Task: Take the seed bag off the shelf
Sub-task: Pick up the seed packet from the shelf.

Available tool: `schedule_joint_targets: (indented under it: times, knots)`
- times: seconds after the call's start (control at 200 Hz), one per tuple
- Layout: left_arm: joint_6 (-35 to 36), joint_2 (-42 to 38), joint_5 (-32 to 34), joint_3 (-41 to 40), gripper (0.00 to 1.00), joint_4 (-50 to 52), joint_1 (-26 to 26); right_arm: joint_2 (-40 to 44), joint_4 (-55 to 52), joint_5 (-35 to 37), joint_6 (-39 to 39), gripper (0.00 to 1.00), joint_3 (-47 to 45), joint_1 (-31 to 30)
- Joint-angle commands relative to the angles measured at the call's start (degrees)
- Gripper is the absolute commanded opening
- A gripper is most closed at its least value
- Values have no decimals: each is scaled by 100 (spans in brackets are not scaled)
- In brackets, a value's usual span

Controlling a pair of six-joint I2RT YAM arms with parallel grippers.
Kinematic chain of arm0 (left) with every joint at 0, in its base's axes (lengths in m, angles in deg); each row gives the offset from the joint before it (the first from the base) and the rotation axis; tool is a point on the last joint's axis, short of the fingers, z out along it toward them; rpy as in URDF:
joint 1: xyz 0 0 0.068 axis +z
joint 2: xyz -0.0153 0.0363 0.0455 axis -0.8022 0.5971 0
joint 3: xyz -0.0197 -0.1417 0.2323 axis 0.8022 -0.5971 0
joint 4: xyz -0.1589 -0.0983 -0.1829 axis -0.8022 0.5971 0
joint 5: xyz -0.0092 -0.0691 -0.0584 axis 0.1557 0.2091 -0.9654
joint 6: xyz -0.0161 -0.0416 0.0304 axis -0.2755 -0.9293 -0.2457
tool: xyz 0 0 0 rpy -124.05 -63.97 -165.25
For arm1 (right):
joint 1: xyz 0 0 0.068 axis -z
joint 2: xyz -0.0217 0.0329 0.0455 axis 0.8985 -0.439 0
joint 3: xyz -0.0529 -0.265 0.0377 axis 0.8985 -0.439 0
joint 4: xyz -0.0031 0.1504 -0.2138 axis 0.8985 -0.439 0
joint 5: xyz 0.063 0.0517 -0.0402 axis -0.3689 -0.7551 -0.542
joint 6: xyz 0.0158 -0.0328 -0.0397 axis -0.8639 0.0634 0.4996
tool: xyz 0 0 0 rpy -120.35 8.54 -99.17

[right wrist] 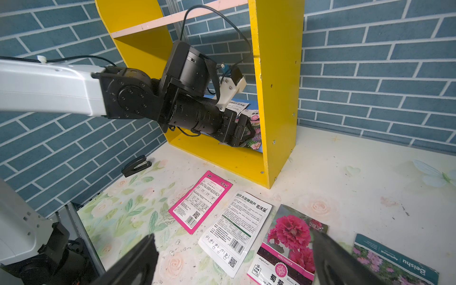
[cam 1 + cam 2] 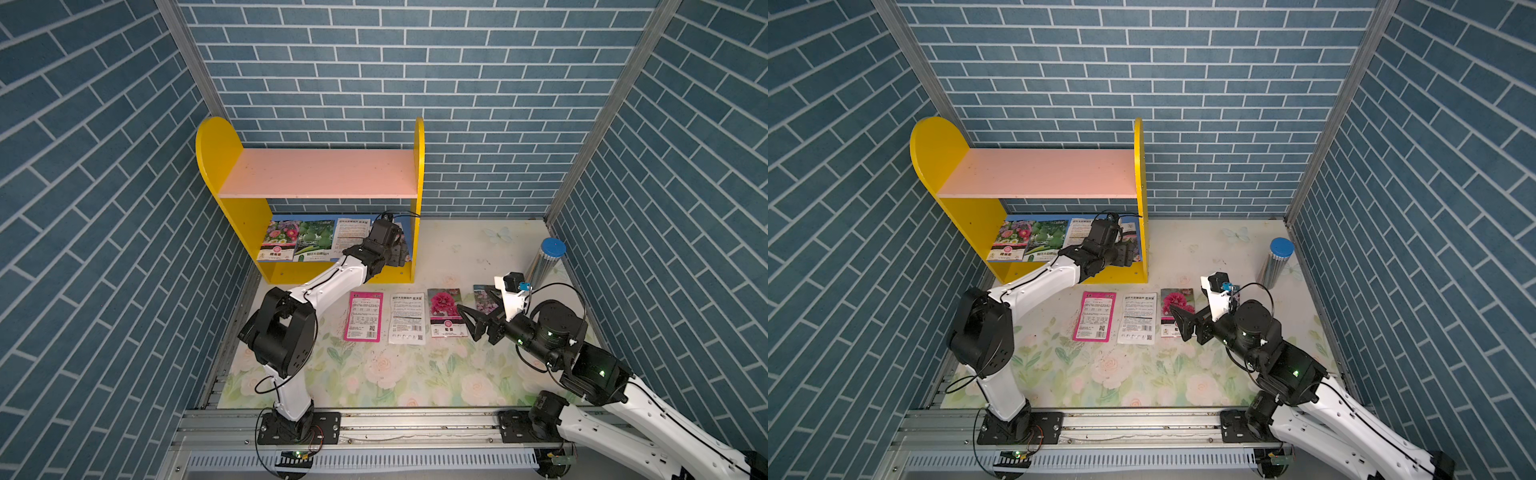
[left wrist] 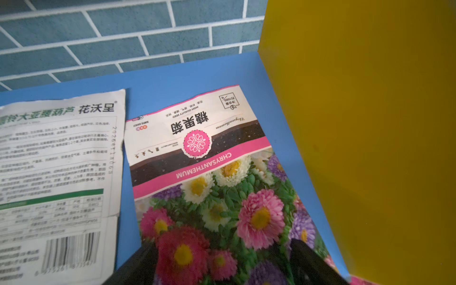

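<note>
Top views both show a floral-printed tabletop (image 2: 457, 257) closed in on three sides by blue brick-patterned walls (image 2: 374, 83). The shelf (image 2: 216, 158) stands at the far left corner, its pink upper board (image 2: 320, 174) bare. On its blue lower board (image 3: 197, 74) four packets lie flat in a row: a flower-print bag (image 2: 279, 239), a green gourd bag (image 2: 313, 241), a white text-side bag (image 3: 56, 172) and, last before the right yellow panel, the chrysanthemum seed bag (image 3: 222, 185).

On the tabletop in front of the shelf lie a pink-edged bag (image 2: 363, 316), a white barcode bag (image 2: 407, 318), a hollyhock bag (image 2: 445, 311) and a teal bag (image 1: 394, 261). A silver cylinder (image 2: 544, 262) with a blue cap stands near the far right edge; a black stapler (image 1: 135, 165) lies by the left edge.

The left arm rises from the near-edge rail, and its white forearm stretches into the lower tier's right end. The left pincer (image 3: 222, 249) is released, its dark fingers (image 3: 138, 266) spread to either side of the chrysanthemum seed bag's near end; whether they touch it I cannot tell.

The right arm bends in from the near right corner. The right pincer (image 1: 233, 238) hangs released and wide above the right end of the tabletop row, grasping nothing.
</note>
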Motion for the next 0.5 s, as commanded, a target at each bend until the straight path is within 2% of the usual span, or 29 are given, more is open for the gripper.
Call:
schedule_joint_targets:
  times: [0.0, 0.15, 0.33, 0.495]
  knots:
    - [-38, -472, -270, 11, 91, -30, -29, 27, 60, 46, 77, 99, -20, 2]
    - [-289, -849, -718, -48, 91, 142, -31, 10, 179, -4, 61, 99, -37, 11]
    - [-880, -1657, -1071, -795, 95, 145, 99, -158, 378, -113, 87, 99, -2, 6]
    - [-1590, -2304, -2576, -1835, 96, -429, 747, -226, 504, -212, 87, 99, -54, 6]
